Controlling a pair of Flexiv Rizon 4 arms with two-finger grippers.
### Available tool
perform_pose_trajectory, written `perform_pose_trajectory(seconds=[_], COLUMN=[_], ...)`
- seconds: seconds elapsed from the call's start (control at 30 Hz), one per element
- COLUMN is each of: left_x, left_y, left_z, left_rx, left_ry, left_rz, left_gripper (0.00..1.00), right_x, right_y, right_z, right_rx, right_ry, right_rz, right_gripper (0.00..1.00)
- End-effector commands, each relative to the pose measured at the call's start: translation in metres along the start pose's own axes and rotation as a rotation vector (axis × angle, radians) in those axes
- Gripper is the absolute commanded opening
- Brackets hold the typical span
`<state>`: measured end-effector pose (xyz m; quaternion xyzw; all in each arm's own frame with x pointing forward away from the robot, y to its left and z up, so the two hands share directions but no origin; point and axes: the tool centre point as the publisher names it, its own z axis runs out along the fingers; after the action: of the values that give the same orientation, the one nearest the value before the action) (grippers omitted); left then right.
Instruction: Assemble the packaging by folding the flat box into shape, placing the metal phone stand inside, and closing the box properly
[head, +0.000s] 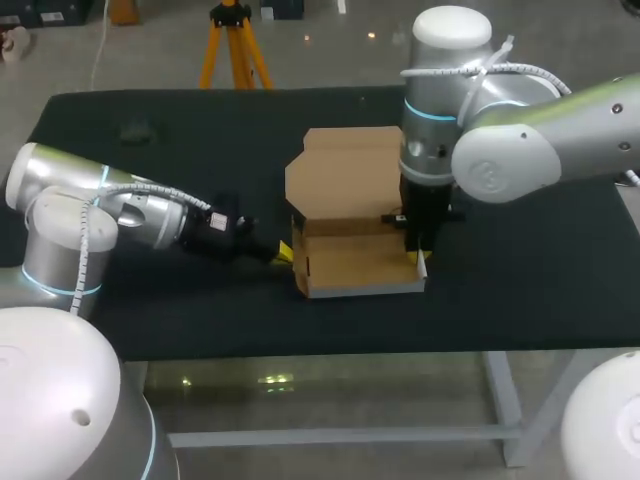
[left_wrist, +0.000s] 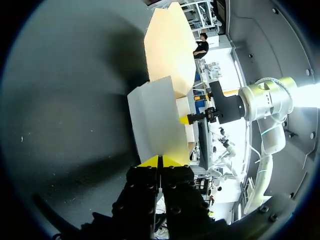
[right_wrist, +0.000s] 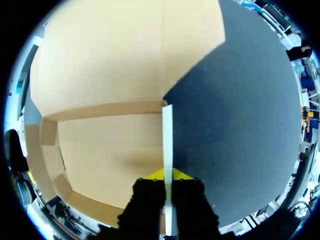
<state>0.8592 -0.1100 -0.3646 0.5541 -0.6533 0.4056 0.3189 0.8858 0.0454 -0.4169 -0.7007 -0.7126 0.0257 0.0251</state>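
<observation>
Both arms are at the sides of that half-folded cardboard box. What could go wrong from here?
1. The right gripper pinches the thin right side wall; a twist or pull might crease or tear it.
2. The left gripper, fingers together, meets the left side wall; pushing harder could buckle it inward or slide the cardboard box over the table.
3. The raised lid is unsupported and may flop down.

Bright overhead light; soft shadows on table (left_wrist: 60, 100) by box (left_wrist: 157, 120); glare on right arm (left_wrist: 265, 102).

Box (head: 355, 235) on table (head: 540, 270) (near its middle)
</observation>
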Motion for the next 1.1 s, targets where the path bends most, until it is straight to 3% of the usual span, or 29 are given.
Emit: perform_pose_trajectory(seconds=[0.03,0.13,0.2,0.73,0.97,1.1], left_x=[0.003,0.004,0.004,0.010,0.012,0.012], left_y=[-0.001,-0.001,-0.001,0.002,0.000,-0.001], left_z=[0.004,0.006,0.007,0.022,0.027,0.030], left_rx=[-0.002,-0.002,-0.002,-0.006,0.006,0.014], left_ry=[-0.002,-0.003,-0.002,-0.019,-0.074,-0.115], left_rz=[0.004,0.007,0.007,0.010,0.004,0.000], left_gripper=[0.12,0.22,0.24,0.28,0.30,0.36], right_x=[0.001,0.001,0.001,0.001,0.001,0.001], right_y=[0.000,0.000,0.000,0.000,0.000,0.000], right_z=[-0.001,-0.001,-0.001,-0.001,-0.001,-0.001], right_rx=[0.002,0.002,0.002,0.002,0.002,0.002], right_ry=[-0.002,-0.002,-0.002,-0.002,-0.002,-0.002], right_rz=[0.000,0.000,0.000,0.000,0.000,0.000], right_gripper=[0.00,0.00,0.00,0.00,0.00,0.00])
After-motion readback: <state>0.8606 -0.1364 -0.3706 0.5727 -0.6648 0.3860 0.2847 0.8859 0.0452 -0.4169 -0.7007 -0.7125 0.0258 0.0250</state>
